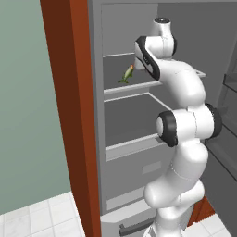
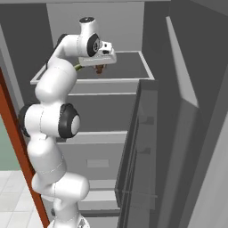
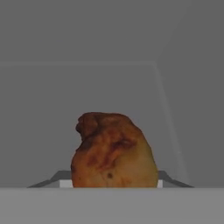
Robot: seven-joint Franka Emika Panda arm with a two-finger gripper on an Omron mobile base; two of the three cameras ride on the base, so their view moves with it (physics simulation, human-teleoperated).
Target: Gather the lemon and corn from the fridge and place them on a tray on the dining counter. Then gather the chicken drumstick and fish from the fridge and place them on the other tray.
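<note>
1. Reaching deep into the open fridge [image 1: 95, 92], the arm has its gripper [image 2: 100, 67] down over the upper shelf [image 2: 129, 67], hand pointing downward at the shelf floor.

2. The chicken drumstick [image 3: 111, 151] sits dead centre in the hand view, right between the fingers, its brown bulk rising straight up the middle of the picture. So the claw is not beside the drumstick but straddling it.

3. From the right base view a small reddish-brown lump [image 2: 99, 68] shows just under the hand, touching or nearly touching the shelf; that looks like the same drumstick.

4. Claw state: the jaws look drawn in close on either flank of the drumstick. Whether they are truly clamped on it I cannot tell, since the fingertips are largely hidden behind the meat.

5. Long axis: the drumstick appears to run roughly along the line of sight of the hand camera, thick end toward us, though this is a guess from a foreshortened view.

6. The fish [image 1: 127, 74] lies on the same shelf, off to the arm's left, apart from the claw.

7. My read: the grasp is the step in hand, lift to follow.
</note>
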